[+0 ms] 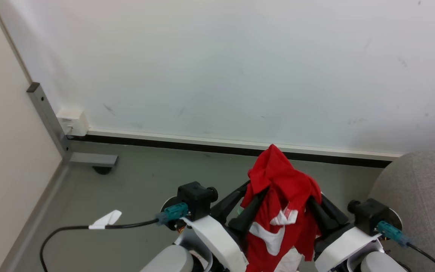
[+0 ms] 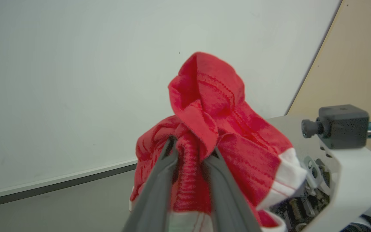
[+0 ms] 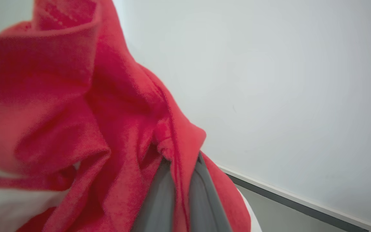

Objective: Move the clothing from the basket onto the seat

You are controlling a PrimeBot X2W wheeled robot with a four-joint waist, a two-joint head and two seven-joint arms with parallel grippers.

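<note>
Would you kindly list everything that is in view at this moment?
clothing: one bundle, red with white parts, held up between both grippers
seat: one, light grey, head view's lower right
wall: one, white, behind everything
floor: one, grey, below the wall
wall box: one, white, at the wall's foot, left
post: one, grey metal, left corner
cable: one, black with white tag, running from the left wrist
left gripper: one, dark fingers, opening around a ribbed red fold
right gripper: one, dark fingers, closed on red cloth
</note>
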